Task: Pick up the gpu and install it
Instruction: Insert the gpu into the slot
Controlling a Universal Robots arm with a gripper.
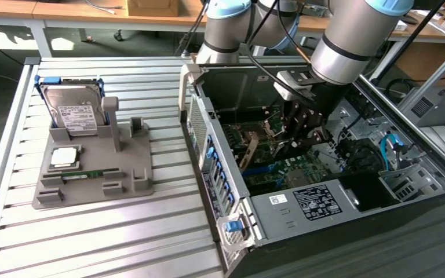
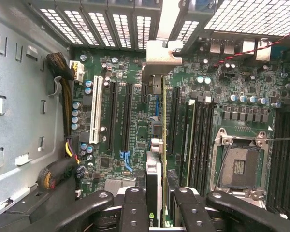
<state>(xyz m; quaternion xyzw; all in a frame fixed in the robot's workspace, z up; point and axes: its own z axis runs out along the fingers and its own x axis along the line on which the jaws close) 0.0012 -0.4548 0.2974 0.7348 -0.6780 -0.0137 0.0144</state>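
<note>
Pinching the gpu (image 2: 157,159) edge-on, the hand (image 2: 157,205) points its bracket at the case's rear slots (image 2: 135,21).

green motherboard (image 2: 135,121), silver bracket (image 2: 163,53), white slot (image 2: 96,110)

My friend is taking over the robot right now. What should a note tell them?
Gripper: fingers shut on the gpu, inside the computer case.
Gpu: held edge-on above the motherboard, its silver bracket toward the case's vented rear wall.
Done: gpu picked up and carried into the case.
Left: seating it in a slot; I cannot tell whether it touches one yet.
Holder on the table carries the hard drive.
</note>
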